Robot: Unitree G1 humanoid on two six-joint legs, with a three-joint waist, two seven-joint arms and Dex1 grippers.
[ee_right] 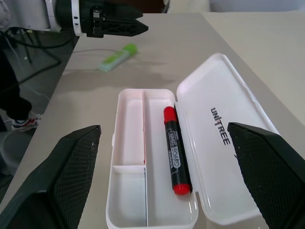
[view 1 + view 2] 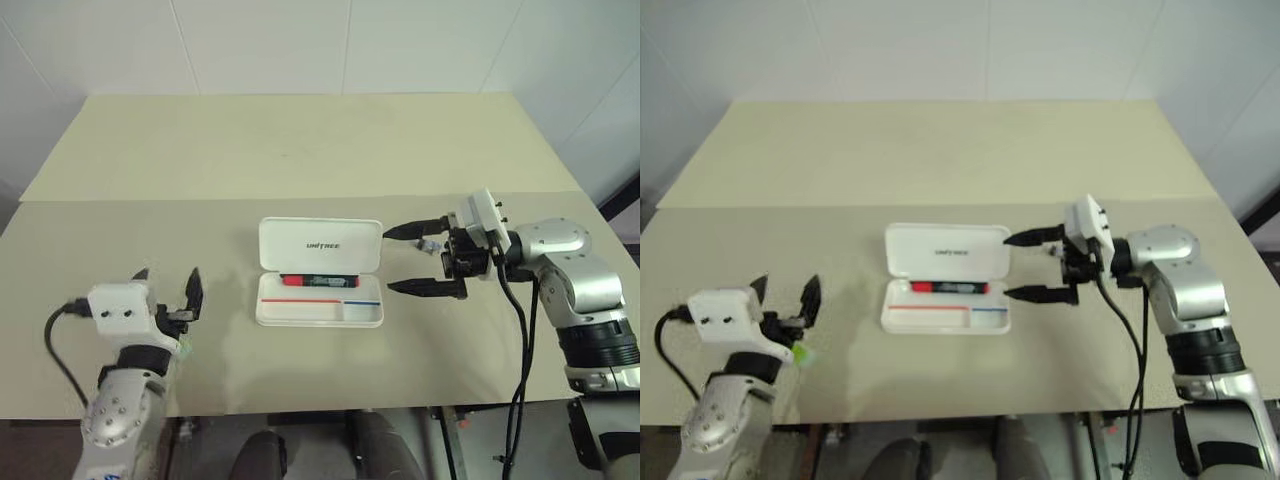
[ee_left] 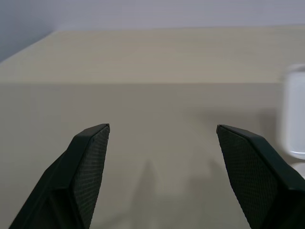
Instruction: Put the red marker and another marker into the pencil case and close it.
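Beige worktop against white walls, task half done: one marker in, one out, case open.
Pencil case lay open mid-worktop, lid flat back with logo up; red marker already lay in the long compartment next to the hinge. Lime-green marker was on the worktop well apart from the case, just beside the left tool, near the worktop's front edge. Left to do: pick green marker, drop it in, shut lid. Left tool partly open, holding nothing; right tool at the case's right end, fully spread, empty too. Nothing lay between green marker and case; small grey bit sat near the right tool.
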